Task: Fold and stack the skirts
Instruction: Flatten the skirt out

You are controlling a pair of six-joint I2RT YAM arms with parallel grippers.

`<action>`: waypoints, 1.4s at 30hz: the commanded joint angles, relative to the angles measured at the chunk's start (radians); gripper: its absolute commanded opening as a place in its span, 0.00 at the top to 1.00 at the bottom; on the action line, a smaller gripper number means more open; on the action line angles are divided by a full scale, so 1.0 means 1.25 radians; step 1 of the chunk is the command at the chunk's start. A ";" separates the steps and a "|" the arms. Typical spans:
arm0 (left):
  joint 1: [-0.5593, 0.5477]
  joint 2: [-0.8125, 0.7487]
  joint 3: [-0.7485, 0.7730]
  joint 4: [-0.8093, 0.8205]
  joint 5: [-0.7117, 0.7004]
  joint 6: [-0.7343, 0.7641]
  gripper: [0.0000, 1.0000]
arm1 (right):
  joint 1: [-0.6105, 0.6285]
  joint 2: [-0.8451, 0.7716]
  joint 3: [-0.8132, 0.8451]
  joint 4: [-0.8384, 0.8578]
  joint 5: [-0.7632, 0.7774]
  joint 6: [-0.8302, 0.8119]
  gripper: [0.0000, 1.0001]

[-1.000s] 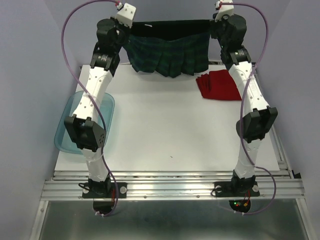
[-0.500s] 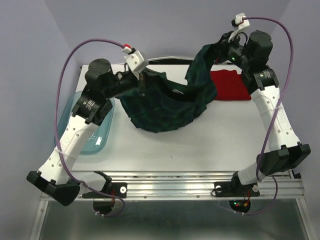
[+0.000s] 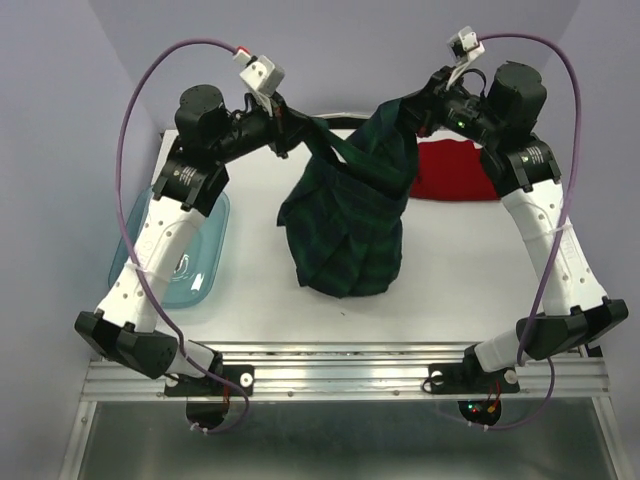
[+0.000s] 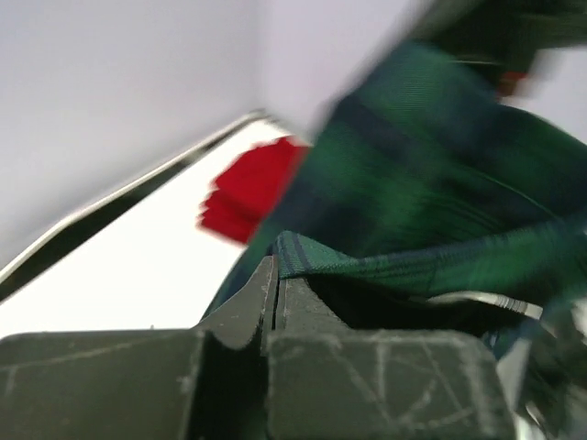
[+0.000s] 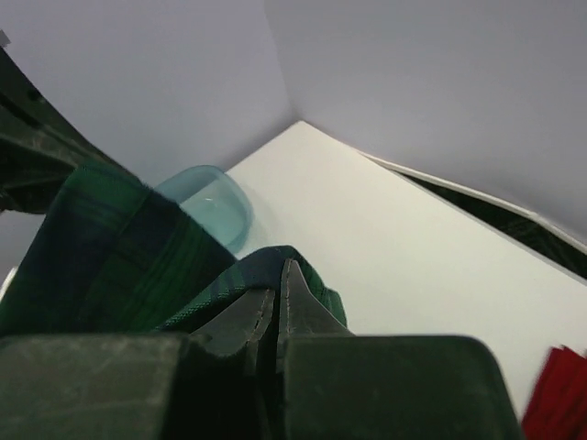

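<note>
The plaid skirt (image 3: 350, 215) hangs in the air between both grippers, bunched, its lower part reaching the white table (image 3: 250, 260). My left gripper (image 3: 293, 132) is shut on its waistband at the left; in the left wrist view (image 4: 275, 266) the jaws pinch the plaid edge (image 4: 404, 266). My right gripper (image 3: 408, 108) is shut on the other end of the waistband; in the right wrist view (image 5: 280, 275) the cloth (image 5: 119, 266) wraps the closed tips. The red skirt (image 3: 455, 170) lies folded at the back right, also in the left wrist view (image 4: 252, 188).
A translucent teal tub (image 3: 180, 250) sits at the table's left edge, also in the right wrist view (image 5: 211, 202). Grey walls stand behind and at the sides. A metal rail (image 3: 340, 375) runs along the near edge.
The two grippers have come closer together and higher, so the plaid skirt went from stretched wide, to sagging, to hanging in a narrow bunched fold over the table's middle.
</note>
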 commanded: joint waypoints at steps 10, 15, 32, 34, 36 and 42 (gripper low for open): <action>0.108 -0.121 0.029 0.002 -0.658 0.253 1.00 | -0.014 -0.040 0.032 -0.045 0.653 -0.286 0.99; 0.107 -0.173 -0.015 -0.018 -0.679 0.275 1.00 | -0.014 -0.043 0.070 -0.044 0.717 -0.320 0.99; 0.107 -0.112 -0.026 -0.124 -0.608 0.209 1.00 | -0.014 0.023 0.060 -0.065 0.673 -0.345 0.99; 0.107 -0.093 -0.022 -0.104 -0.607 0.207 1.00 | -0.014 0.048 0.077 -0.055 0.671 -0.348 0.99; 0.108 -0.055 -0.004 -0.090 -0.616 0.214 1.00 | -0.014 0.092 0.099 -0.040 0.678 -0.353 0.99; 0.120 0.081 0.160 0.012 -0.667 0.250 1.00 | -0.014 0.267 0.353 0.017 0.701 -0.384 0.99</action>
